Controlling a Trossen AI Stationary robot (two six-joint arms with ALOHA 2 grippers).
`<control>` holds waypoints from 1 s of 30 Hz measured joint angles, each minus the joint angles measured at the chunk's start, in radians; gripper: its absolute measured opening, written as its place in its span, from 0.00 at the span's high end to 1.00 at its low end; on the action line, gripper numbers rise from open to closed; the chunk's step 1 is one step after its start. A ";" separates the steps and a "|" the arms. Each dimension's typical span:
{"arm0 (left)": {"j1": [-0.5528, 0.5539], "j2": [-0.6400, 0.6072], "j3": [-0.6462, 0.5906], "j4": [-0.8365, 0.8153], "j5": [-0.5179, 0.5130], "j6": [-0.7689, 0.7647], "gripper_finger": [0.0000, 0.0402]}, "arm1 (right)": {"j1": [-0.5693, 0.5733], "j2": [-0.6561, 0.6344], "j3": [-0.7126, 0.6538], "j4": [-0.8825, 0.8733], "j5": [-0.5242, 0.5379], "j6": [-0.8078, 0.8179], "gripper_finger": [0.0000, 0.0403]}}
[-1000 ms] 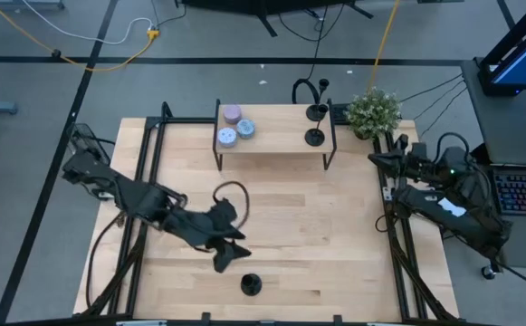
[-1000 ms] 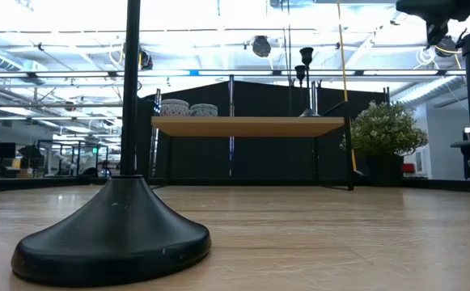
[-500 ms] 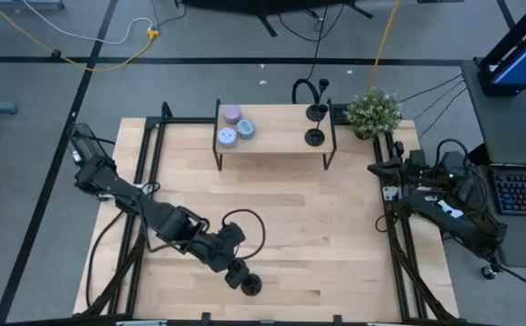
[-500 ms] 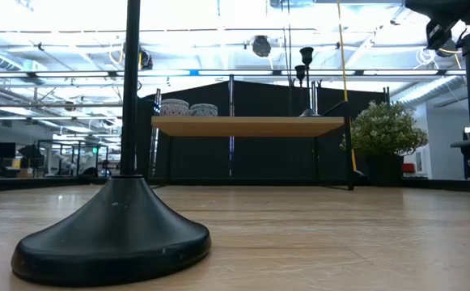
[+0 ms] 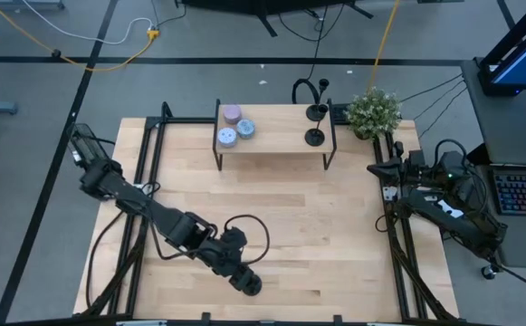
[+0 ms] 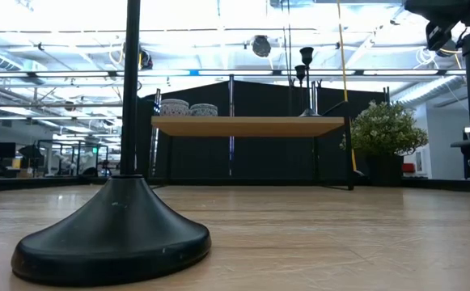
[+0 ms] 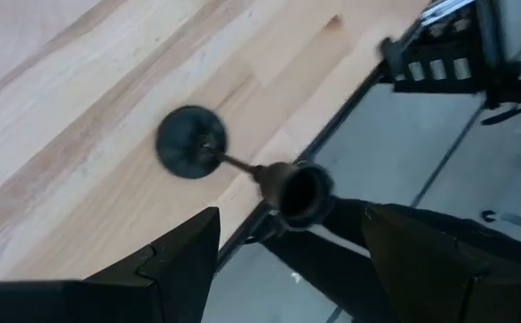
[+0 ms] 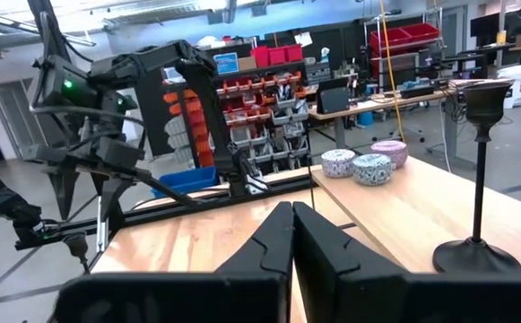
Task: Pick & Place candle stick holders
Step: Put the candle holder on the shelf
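Left gripper (image 7: 282, 247), fingers spread wide, hovers above the lone candle stick holder (image 7: 191, 142) at the tabletop's near edge, apparently lined up to grasp; right gripper (image 8: 291, 235) waits closed at the right edge.

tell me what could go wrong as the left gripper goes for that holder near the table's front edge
The candle stick holder stands close to the table edge, so a nudge from the open left gripper could tip its thin stem or push it off. The fingers straddle the cup top, not the stem; closing there might slip.
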State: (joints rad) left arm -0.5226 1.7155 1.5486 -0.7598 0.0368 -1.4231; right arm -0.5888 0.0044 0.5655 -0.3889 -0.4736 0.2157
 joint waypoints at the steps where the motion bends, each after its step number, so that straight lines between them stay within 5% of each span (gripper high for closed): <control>1: -0.002 0.004 0.000 -0.007 0.010 0.000 0.30 | 0.000 0.000 0.000 -0.001 0.000 0.000 1.00; 30: 0.017 0.094 0.000 -0.047 0.036 0.030 0.30 | 0.000 0.000 0.001 -0.005 0.004 -0.019 1.00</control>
State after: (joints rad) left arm -0.5053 1.8095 1.5482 -0.8071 0.0728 -1.3934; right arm -0.5888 0.0044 0.5667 -0.3943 -0.4698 0.1970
